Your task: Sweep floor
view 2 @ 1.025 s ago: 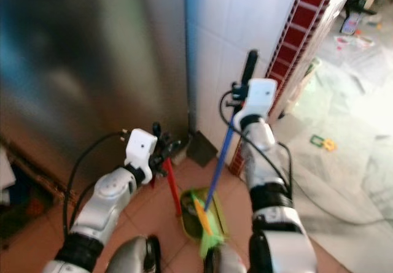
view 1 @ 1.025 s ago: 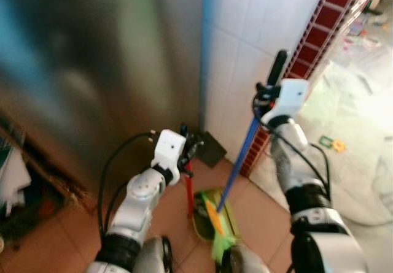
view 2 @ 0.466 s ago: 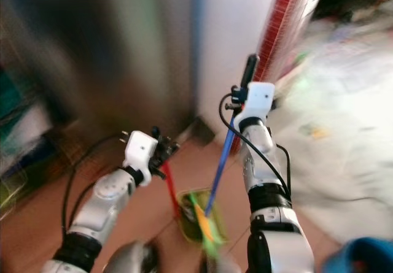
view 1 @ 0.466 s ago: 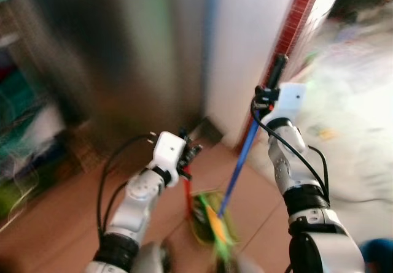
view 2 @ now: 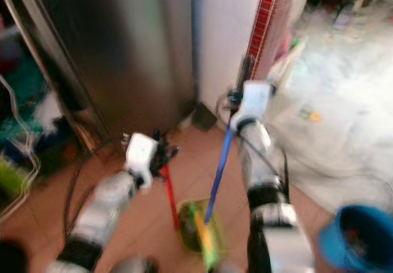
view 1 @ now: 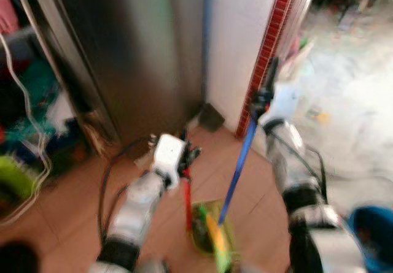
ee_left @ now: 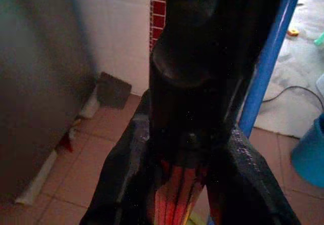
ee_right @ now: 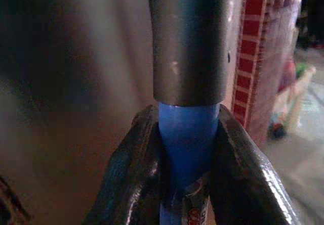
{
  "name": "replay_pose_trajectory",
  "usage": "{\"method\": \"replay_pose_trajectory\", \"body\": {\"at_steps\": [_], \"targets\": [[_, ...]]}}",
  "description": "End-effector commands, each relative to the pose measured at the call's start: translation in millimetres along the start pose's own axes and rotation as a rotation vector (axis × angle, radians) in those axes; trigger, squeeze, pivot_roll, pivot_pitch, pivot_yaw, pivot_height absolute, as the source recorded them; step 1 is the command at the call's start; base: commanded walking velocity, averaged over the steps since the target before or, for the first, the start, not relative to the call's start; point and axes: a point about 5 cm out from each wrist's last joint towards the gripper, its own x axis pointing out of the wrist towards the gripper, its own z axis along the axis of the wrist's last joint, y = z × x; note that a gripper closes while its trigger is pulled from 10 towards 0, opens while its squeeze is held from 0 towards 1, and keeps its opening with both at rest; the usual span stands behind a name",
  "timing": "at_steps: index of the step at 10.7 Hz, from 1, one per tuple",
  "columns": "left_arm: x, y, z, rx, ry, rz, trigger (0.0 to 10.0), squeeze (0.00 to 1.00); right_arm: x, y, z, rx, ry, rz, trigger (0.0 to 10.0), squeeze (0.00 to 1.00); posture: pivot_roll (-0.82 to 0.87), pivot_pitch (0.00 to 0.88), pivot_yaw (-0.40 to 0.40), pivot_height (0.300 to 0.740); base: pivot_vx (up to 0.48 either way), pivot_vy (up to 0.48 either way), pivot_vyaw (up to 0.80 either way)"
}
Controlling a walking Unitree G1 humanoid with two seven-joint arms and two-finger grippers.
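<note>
**Holding both tools, no sweeping stroke visible now**

Gripping the blue broom handle just below its dark grey end cap, the right gripper has its two black fingers pressed on both sides of the pole, as the right wrist view shows clearly. From the head views this gripper is raised high, near the white tiled wall and the strip of red tiles, and the pole slants down and toward the robot's left.

The left gripper is closed around the red dustpan handle, which continues up into a black grip between the fingers. In the head view this gripper sits lower, in front of the steel-coloured fridge, and the red stick goes nearly straight down.

At the bottom of both sticks, the green dustpan rests on the terracotta floor tiles, and the yellow-green broom head lies over or inside it; the blur does not allow me to say which. So broom and pan seem joined together, more like being carried than used.

My judgement: the tools are picked up, which is the first step, and some sweeping is already done. I cannot make out any dust pile. A blue bucket stands on the robot's right, and cluttered things lie to the left of the fridge.
</note>
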Motion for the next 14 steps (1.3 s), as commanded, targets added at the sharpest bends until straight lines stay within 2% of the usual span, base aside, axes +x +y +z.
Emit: {"method": "replay_pose_trajectory", "body": {"at_steps": [1,3,6,14], "targets": [[1.4,0.9,5.9,0.001,-0.017,-0.006,10.0,0.0,3.3,1.3,7.6,0.009,-0.026,0.005,10.0,0.0,-0.04,0.065,0.0,0.74,0.0,0.0,0.0],[0.9,0.8,6.0,-0.009,-0.014,-0.01,10.0,0.0,3.0,1.4,6.8,0.007,-0.022,0.004,10.0,0.0,-0.04,0.068,-0.003,0.74,0.0,0.161,-0.55],[0.7,2.6,6.1,-0.009,-0.001,-0.005,10.0,0.0,7.5,-5.9,12.4,-0.005,-0.028,-0.013,10.0,0.0,-0.04,0.072,-0.004,0.74,0.0,0.48,-0.68],[1.2,4.9,8.1,-0.009,-0.004,0.013,10.0,0.0,4.9,2.0,7.7,-0.031,-0.026,0.01,10.0,0.0,-0.04,0.078,-0.003,0.74,0.0,0.48,-0.8]]}}
